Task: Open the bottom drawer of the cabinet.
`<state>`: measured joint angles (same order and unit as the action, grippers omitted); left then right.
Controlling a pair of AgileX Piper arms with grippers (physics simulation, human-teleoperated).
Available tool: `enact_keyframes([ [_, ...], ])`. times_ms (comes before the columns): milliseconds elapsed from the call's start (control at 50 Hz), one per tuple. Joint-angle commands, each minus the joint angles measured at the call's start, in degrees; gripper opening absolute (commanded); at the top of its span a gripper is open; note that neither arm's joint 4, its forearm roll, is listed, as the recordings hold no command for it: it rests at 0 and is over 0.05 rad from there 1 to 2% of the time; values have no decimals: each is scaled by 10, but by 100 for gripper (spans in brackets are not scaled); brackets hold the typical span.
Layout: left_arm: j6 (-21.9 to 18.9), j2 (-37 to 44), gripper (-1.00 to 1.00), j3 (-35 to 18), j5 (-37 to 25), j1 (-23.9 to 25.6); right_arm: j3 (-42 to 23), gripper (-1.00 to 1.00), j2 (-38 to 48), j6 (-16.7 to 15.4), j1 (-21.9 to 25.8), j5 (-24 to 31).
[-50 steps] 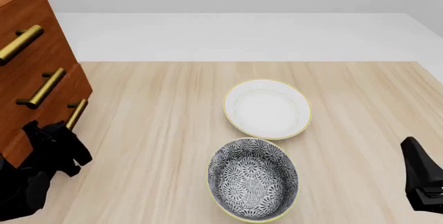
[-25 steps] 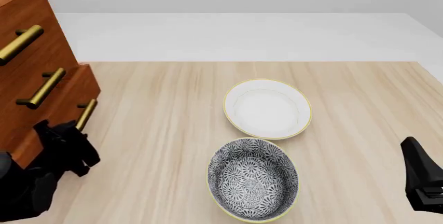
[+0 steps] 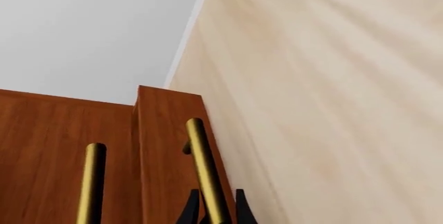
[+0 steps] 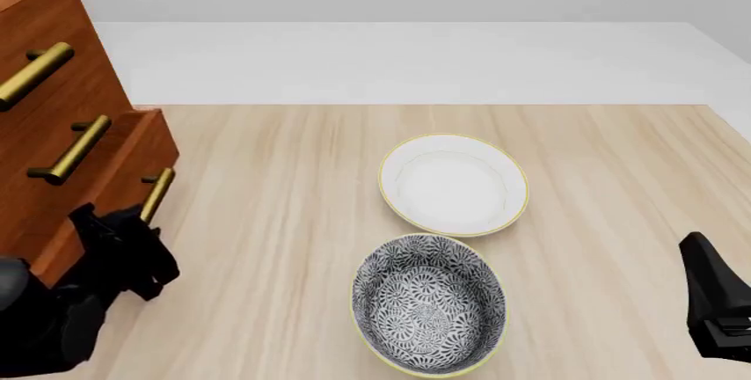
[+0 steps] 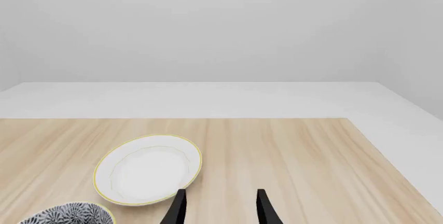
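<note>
The cabinet (image 4: 47,72) stands at the table's far left, tall and reddish-brown, with three brass bar handles. Its bottom drawer (image 4: 118,173) juts partway out from the cabinet's face. My left gripper (image 4: 132,226) is shut on the lower end of that drawer's handle (image 4: 157,193). In the left wrist view the two black fingertips (image 3: 188,211) clamp the brass handle (image 3: 205,172) on the bottom drawer's front (image 3: 166,146). My right gripper (image 4: 704,261) hovers at the near right, far from the cabinet. In its own view the right gripper (image 5: 220,208) is open with nothing between its fingers.
A white bowl (image 4: 453,184) with a gold rim sits mid-table. A black-and-white patterned bowl (image 4: 430,302) sits just nearer than it. Both also show in the right wrist view, the white bowl (image 5: 148,169) and the patterned bowl (image 5: 69,213). The middle drawer's handle (image 4: 70,149) is above the bottom one.
The bottom drawer has slid further out of the cabinet. My left gripper moved with its handle, rightward. The right arm has not moved.
</note>
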<state>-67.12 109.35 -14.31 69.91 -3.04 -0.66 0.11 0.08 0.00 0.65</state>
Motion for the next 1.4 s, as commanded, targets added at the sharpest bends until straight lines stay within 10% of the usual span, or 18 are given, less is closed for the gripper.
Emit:
enact_keyframes([
  [20, 1, 66, -100, -49, 0, 78, 0, 100, 0, 0, 0, 0],
  [1400, 14, 62, -100, -53, 0, 139, 0, 100, 0, 0, 0, 0],
])
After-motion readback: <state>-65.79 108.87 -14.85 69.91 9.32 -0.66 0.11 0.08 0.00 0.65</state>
